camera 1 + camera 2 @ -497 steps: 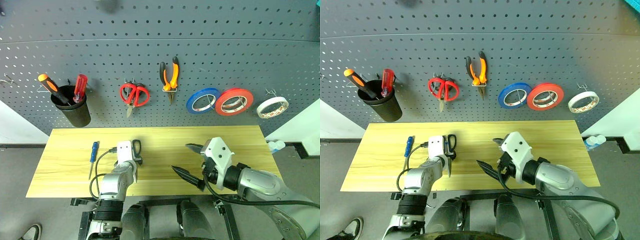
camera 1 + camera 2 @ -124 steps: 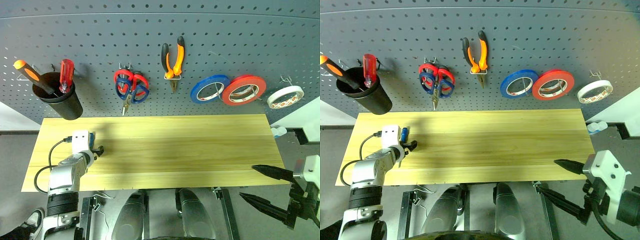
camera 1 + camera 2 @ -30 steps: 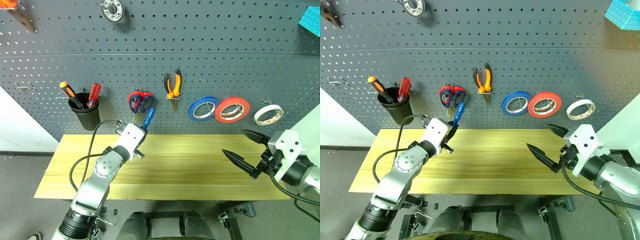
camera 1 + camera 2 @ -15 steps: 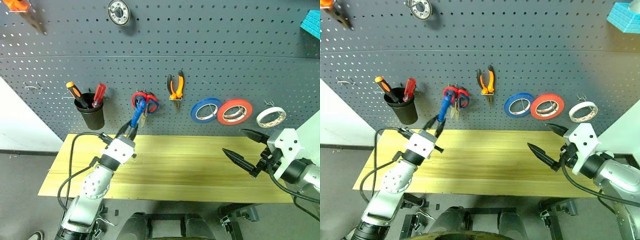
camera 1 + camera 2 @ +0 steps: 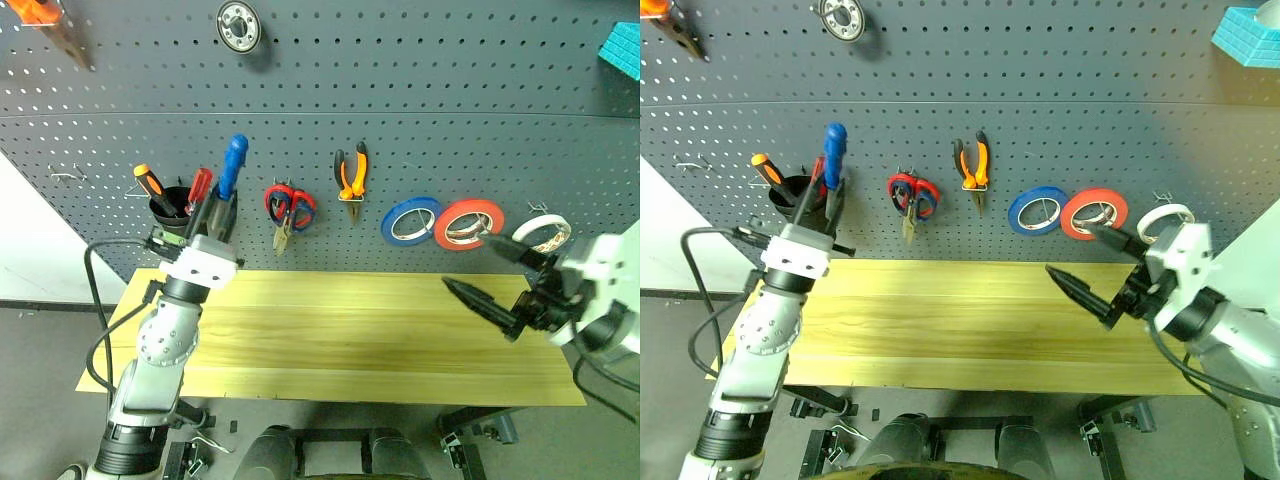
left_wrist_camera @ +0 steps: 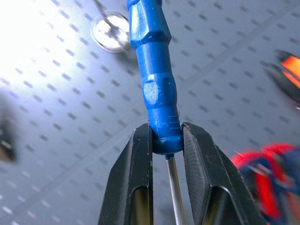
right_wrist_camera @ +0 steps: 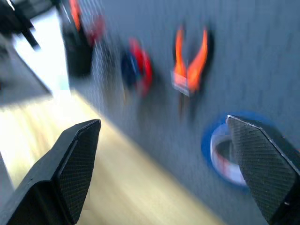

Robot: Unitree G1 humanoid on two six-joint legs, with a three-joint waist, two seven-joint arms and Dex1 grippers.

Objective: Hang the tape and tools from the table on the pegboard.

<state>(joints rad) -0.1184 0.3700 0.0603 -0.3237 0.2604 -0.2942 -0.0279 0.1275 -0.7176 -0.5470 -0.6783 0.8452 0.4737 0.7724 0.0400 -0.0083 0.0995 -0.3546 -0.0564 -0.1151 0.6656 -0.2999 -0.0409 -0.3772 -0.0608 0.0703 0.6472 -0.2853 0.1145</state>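
The blue-handled screwdriver (image 5: 234, 158) is now sitting high in the left half of the frame, handle up, right in front of the black cup (image 5: 172, 213) on the pegboard (image 5: 420, 90); half a second ago it was lower, over by the scissors (image 5: 289, 207). The left hand (image 5: 207, 218) is pinching it at the base of the handle, steel shaft running down between the pads, and has been swinging it up and leftward. To me that looks like the last tool going toward the cup, though it is not in yet. The pliers (image 5: 350, 175) and red-orange tape (image 5: 468, 223) are already hanging at mid-frame and right, next to the blue roll (image 5: 411, 221). The worktop (image 5: 340, 340) is lying bare. At the right, the right hand (image 5: 500, 285) is rising slightly, fingers spread wide, carrying nothing.
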